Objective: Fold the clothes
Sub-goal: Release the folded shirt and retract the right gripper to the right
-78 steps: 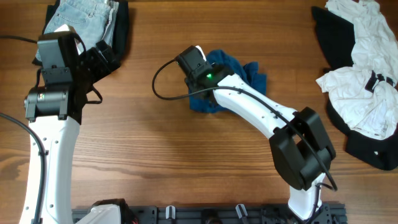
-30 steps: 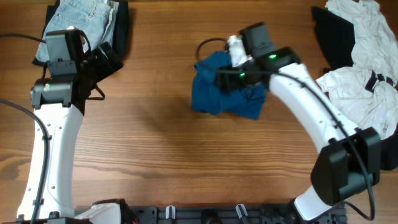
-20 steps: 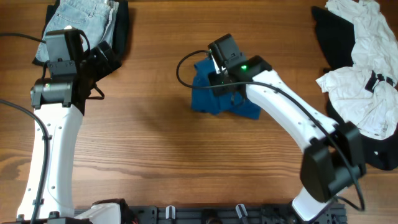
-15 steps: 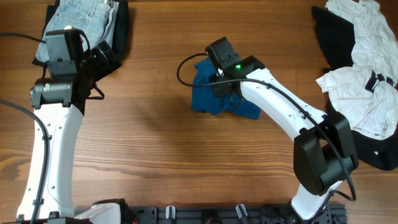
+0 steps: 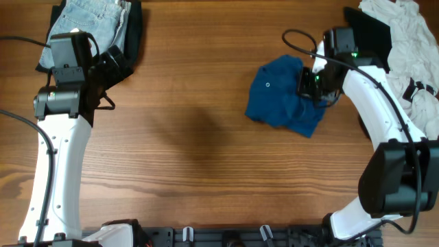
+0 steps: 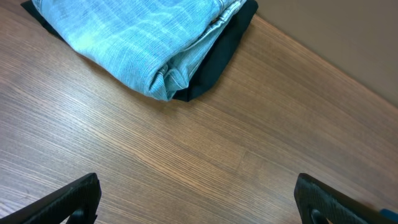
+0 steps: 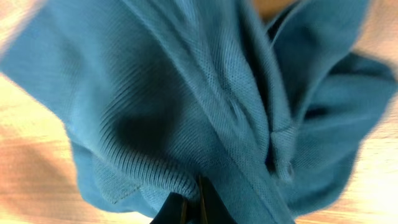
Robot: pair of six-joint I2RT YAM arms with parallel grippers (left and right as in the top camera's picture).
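The clothes, a crumpled deep-blue shirt (image 5: 285, 99), lie bunched on the wooden table right of centre. My right gripper (image 5: 310, 84) is shut on the shirt's right edge; in the right wrist view the blue fabric (image 7: 205, 106) fills the frame and a fold is pinched between the closed fingertips (image 7: 194, 211). My left gripper (image 6: 199, 205) hovers open over bare wood at the far left, near the folded jeans, with nothing between its fingers (image 6: 68, 199).
Folded pale blue jeans (image 5: 89, 20) on a black garment (image 5: 130, 38) lie at the back left, also the jeans (image 6: 143, 43) in the left wrist view. A heap of white and black garments (image 5: 401, 82) fills the right edge.
The right gripper has shut on the blue shirt and dragged it to the right, from table centre toward the white-and-black heap. The left arm has not moved.
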